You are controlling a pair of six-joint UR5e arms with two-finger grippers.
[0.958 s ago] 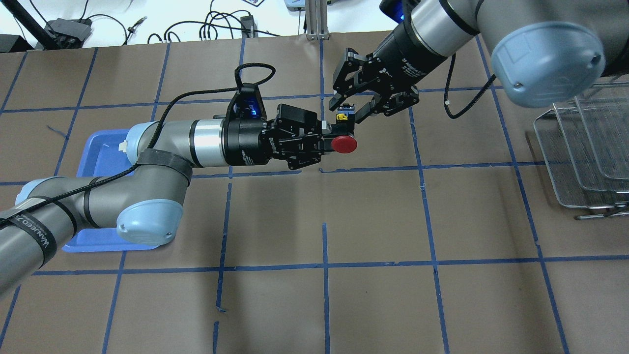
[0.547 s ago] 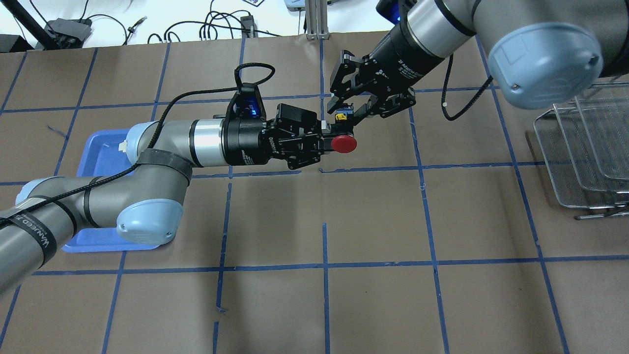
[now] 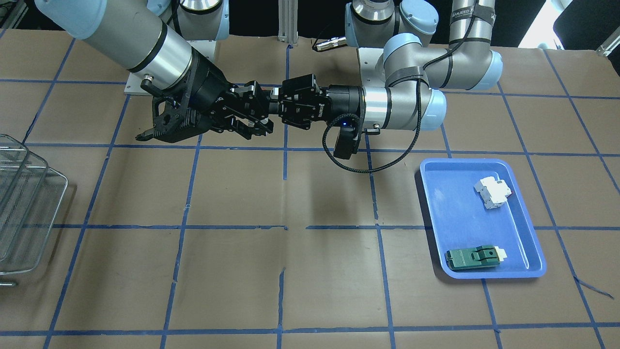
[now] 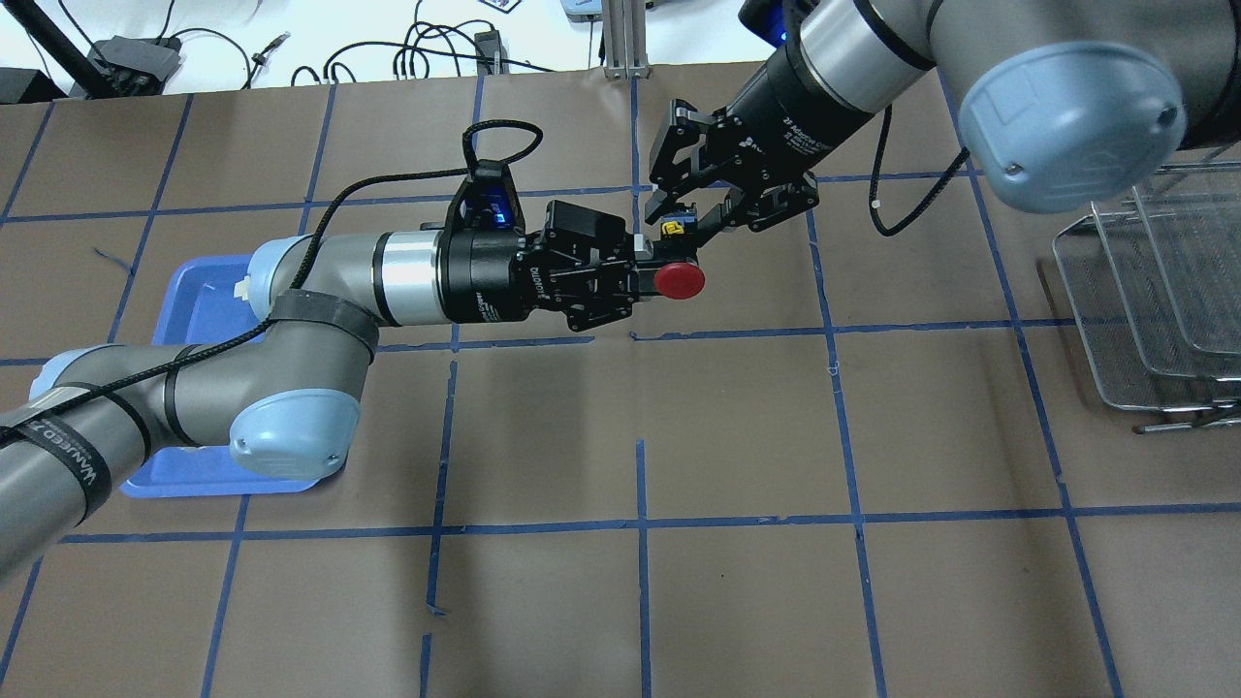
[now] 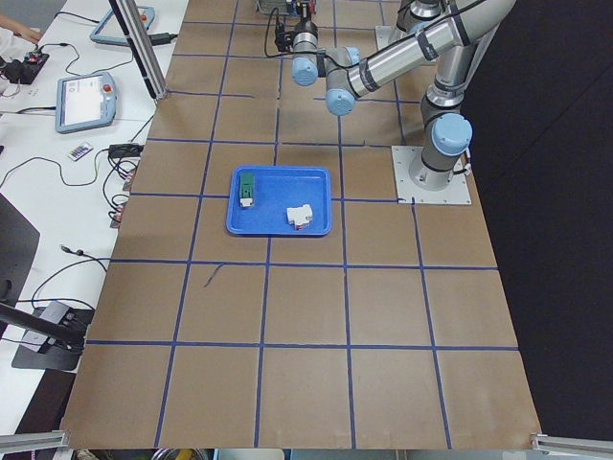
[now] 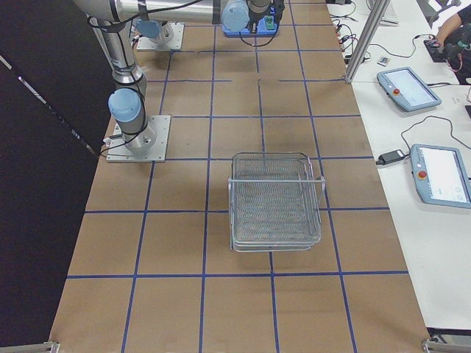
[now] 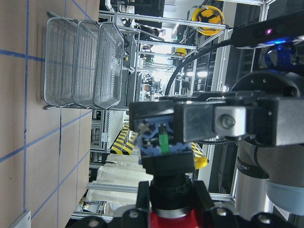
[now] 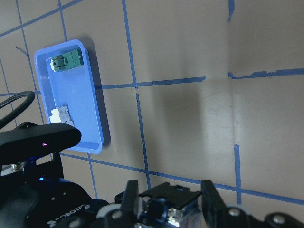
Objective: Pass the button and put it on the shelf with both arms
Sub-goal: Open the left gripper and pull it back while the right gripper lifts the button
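My left gripper [image 4: 648,276] is shut on the button [image 4: 679,279] and holds it above the middle back of the table, red cap toward the robot. My right gripper [image 4: 684,218] has closed on the button's blue and yellow rear end [image 7: 164,142]. In the front-facing view the two grippers meet tip to tip, left gripper [image 3: 286,109] and right gripper [image 3: 256,118], and hide the button. The wire-mesh shelf [image 4: 1154,291] stands at the table's right end, on the left when seen from the front [image 3: 24,203].
A blue tray [image 3: 436,213] on the robot's left side holds a white breaker [image 3: 493,192] and a green block [image 3: 472,257]. The left arm's cable loops above its wrist [image 4: 499,136]. Cables and a post lie beyond the far table edge.
The right gripper has shifted slightly left and farther over the button's rear end. The left gripper and the button have barely moved.
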